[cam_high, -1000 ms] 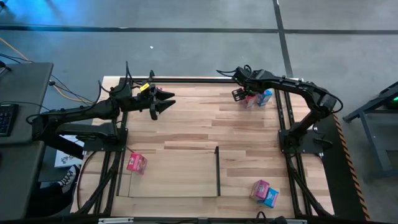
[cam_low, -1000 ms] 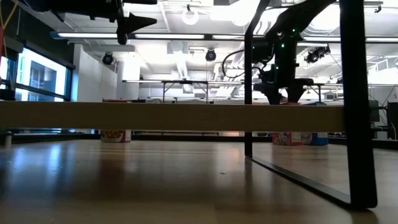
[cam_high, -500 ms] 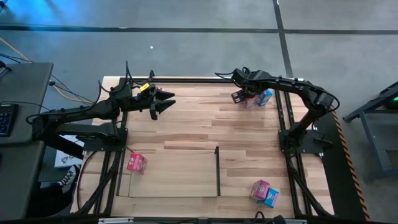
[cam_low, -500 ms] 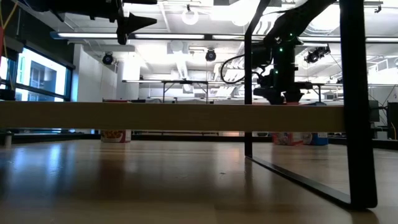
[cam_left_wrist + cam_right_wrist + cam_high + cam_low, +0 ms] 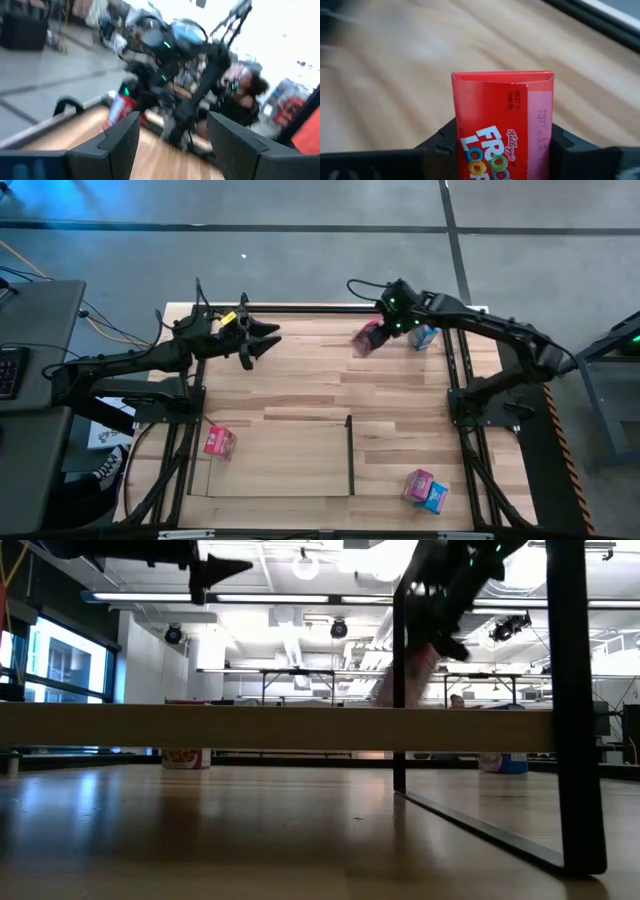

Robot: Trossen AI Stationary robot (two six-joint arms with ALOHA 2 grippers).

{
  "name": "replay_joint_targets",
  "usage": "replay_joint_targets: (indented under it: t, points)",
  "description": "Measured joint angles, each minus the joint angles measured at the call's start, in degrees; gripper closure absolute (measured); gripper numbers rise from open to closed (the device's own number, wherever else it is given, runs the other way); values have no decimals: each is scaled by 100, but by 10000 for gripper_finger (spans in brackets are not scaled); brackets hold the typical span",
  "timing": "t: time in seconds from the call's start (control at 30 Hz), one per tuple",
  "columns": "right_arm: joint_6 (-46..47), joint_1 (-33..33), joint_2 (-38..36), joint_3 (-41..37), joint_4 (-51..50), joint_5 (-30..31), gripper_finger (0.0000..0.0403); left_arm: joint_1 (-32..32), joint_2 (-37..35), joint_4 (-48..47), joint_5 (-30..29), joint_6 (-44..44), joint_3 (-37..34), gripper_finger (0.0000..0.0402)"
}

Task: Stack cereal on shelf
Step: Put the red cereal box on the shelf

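the right claw [image 5: 372, 337] was clamped on a red cereal box [image 5: 502, 125], one dark finger [image 5: 437, 145] pressed against each narrow side, and the box stood upright between them with its top flap away from the wrist. in the overhead view that box [image 5: 368, 338] hung above the far part of the table [image 5: 300, 380], right of the middle, and it looked tilted. just to its right, at the far right corner, a light blue box [image 5: 426, 335] lay on the planks. in the low view the held box showed only as a pink blur beside a dark upright post.

the left claw [image 5: 268, 340] hovered over the far left part of the table, pointing right, its fingers [image 5: 120, 145] spread apart and holding nothing. past them the left wrist view caught the right arm with the red box, and a person sat in the room beyond.

the shelf [image 5: 280, 455], a pale wooden panel with a thin dark wall on its right side, lay at the near edge of the table, left of the middle. a pink box [image 5: 219, 442] lay at its far left corner; whether it rested on the panel or just beside it could not be told. well to the right of the shelf, near the near right corner, another pink box [image 5: 417, 483] and a blue box [image 5: 435, 497] lay touching each other.
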Motion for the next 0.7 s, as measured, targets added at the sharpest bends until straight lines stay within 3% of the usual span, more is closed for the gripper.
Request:
replay_joint_targets:
  t: [0.13,0.3,0.47,0.7]
  points:
    - [387,816,-197,3,1036,-421,256,33,-1,746,-260,2,2,180]
    - [625,1948,138,451,1739,-44,256,90,-4,1234,-273,2,4,180]
    - [249,2798,981,1611,1317,470,256,90,-4,1234,-273,2,4,180]
    - [2,3465,2209,3328,-170,358,256,85,-4,1234,-278,-189,4,180]
